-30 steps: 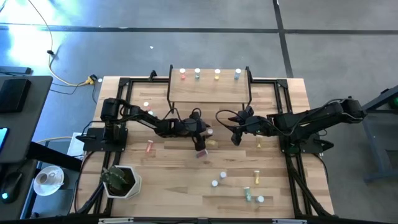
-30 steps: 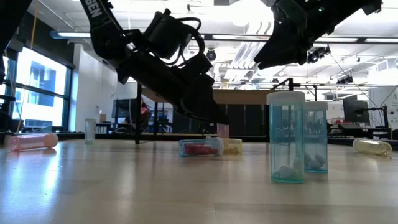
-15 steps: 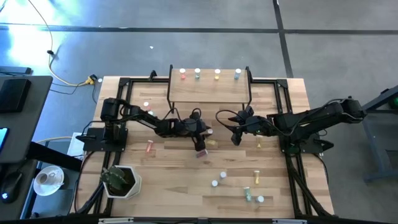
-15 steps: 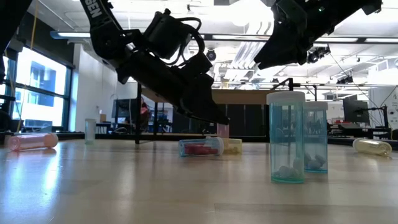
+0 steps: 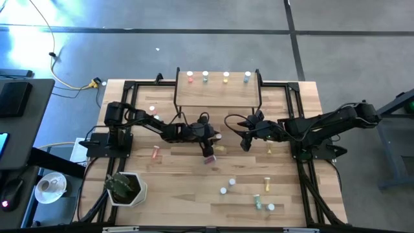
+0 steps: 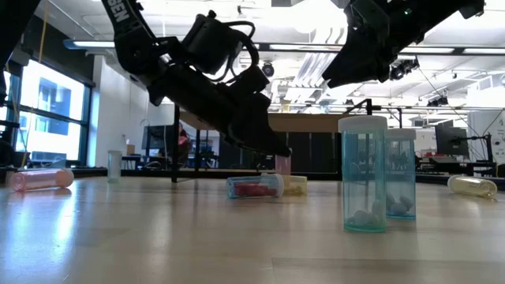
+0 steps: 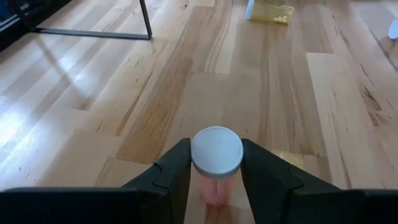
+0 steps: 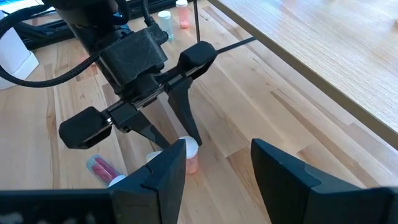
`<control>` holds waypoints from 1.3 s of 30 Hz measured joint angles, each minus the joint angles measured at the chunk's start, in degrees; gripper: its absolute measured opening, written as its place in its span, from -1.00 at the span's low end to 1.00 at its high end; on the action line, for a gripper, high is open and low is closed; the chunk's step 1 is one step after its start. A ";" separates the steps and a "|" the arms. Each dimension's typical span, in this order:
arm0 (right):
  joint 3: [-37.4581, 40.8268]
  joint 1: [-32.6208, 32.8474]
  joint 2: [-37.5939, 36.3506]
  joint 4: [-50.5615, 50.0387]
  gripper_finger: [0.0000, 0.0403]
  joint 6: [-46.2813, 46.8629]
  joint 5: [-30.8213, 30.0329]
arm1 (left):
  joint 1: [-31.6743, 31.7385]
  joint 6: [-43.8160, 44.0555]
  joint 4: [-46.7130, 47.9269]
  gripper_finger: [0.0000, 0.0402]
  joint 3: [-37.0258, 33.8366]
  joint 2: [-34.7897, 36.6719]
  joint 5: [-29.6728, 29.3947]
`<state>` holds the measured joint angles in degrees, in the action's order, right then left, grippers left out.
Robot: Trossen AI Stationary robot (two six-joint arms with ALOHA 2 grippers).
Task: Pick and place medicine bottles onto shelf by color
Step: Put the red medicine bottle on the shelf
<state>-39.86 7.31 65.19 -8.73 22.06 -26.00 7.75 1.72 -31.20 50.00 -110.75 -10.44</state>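
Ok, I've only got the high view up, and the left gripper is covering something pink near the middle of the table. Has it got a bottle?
Observer: Yes. In the left wrist view, the left gripper has its fingers pressed on both sides of the white cap of an upright pink bottle.
Operator: Is it off the table?
Observer: Not that I can see. In the right wrist view its base looks to sit on the table.
Operator: And the right gripper?
Observer: The right gripper is open and empty, above the table.
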 joint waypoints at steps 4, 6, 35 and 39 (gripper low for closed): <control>0.00 0.00 0.00 0.00 -0.15 -0.02 0.00 | -0.03 -0.63 -0.04 -0.41 -0.02 1.54 0.00; 0.00 0.00 0.00 -0.01 -0.15 0.00 0.00 | -0.04 -1.09 0.25 -0.41 -0.02 2.62 0.01; -0.02 0.00 0.00 -0.02 -0.15 -0.20 0.00 | 3.82 -9.69 26.34 -0.41 -0.52 37.13 -5.69; -0.02 0.00 0.00 -0.02 -0.15 -0.07 0.00 | 5.86 -10.05 29.99 -0.41 -0.53 40.85 -6.88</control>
<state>-39.88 7.31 65.19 -8.75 22.00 -26.00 13.61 -8.34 -1.21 49.47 -69.90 -17.32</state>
